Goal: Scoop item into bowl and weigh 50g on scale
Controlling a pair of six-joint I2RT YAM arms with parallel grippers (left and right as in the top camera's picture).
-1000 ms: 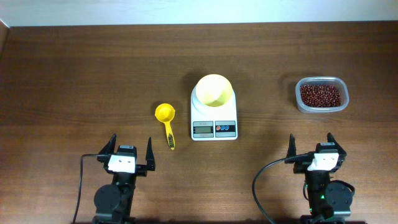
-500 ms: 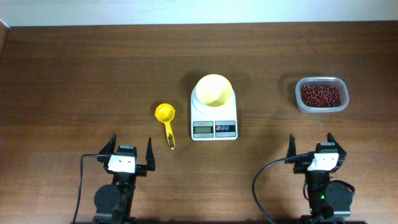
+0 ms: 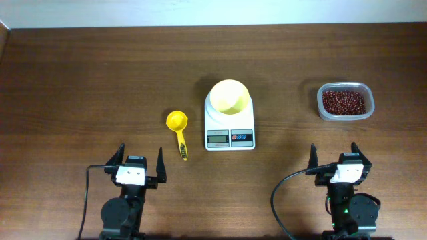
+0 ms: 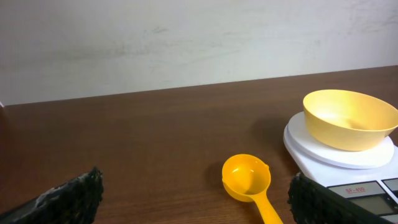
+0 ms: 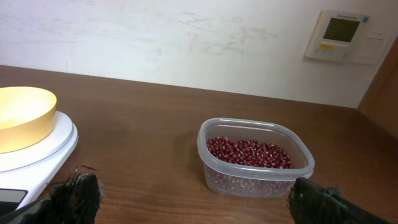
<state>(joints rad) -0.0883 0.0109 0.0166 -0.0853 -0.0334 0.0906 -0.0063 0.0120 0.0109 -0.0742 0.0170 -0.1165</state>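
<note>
Left pincer (image 3: 141,152): spread wide, with nothing between its fingers; seen at the lower left of the overhead view, apart from every object.
Right pincer (image 3: 333,148): likewise spread and empty, at the lower right.
Scoop (image 3: 179,135): laid flat on the worktop (image 3: 80,80) left of centre, cup toward the top of the frame, handle pointed down toward the left pincer.
Bowl (image 3: 230,97): set on the scale (image 3: 230,133) at the centre of the frame; shown empty in the left wrist view.
Scale display: turned toward the bottom edge; the reading is too small to be read.
Beans (image 3: 344,102): kept in a clear tub (image 5: 249,180) at the right of the frame, well apart from the bowl.
Progress: judged as not begun; nothing is scooped.
Risk, grasp: the thin, flat handle may be missed or pushed sideways if the fingers are lowered off its line.
Risk, carry: beans may be spilled on the long way from tub to bowl if the cup is tilted.
Risk, scale: the bowl may be nudged off the platform, or the reading upset, if the scoop is pressed against its rim.
Risk, weight: the target may be overshot if a full cup is tipped in at once.
</note>
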